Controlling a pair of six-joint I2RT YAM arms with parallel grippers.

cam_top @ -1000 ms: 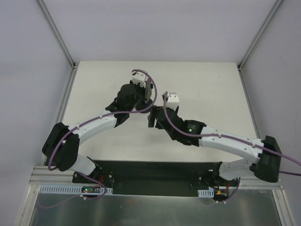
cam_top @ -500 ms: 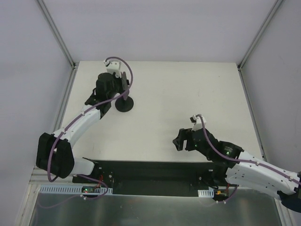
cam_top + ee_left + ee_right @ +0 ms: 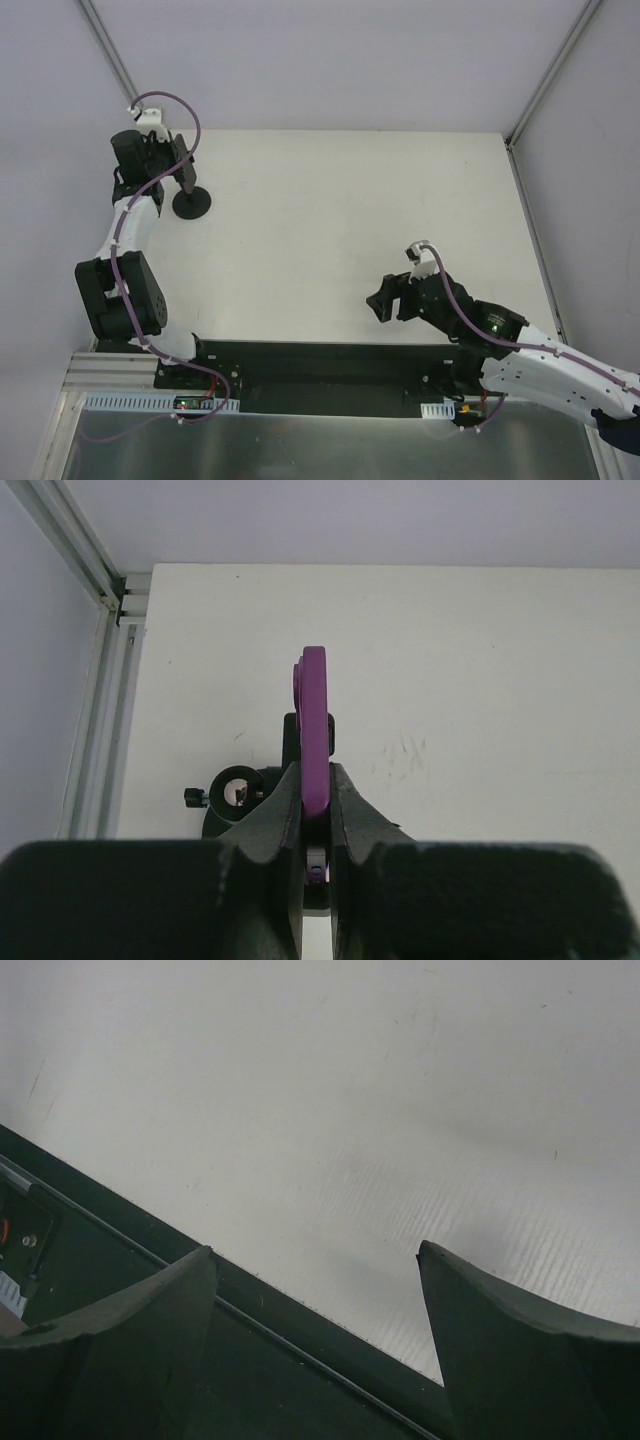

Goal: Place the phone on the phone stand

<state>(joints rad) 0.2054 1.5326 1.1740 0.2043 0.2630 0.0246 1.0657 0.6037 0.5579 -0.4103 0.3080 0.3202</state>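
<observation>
Left claw (image 3: 316,788) clenched on edge-on purple phone (image 3: 314,710) at phone stand (image 3: 191,203), arm reaching far-left; right claw (image 3: 315,1248) released

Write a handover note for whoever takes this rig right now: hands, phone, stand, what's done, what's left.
Hands: the left hand is shut on the phone, held edge-on at the far left corner of the table. The right hand is open and empty, low over the near right edge.
Things: the stand is upright on its disc base just below the left hand, with its clamp right behind the phone.
Done: phone is gripped and at the stand.
Left: I cannot tell if the phone is seated. Check that, then open the left hand and back off.
</observation>
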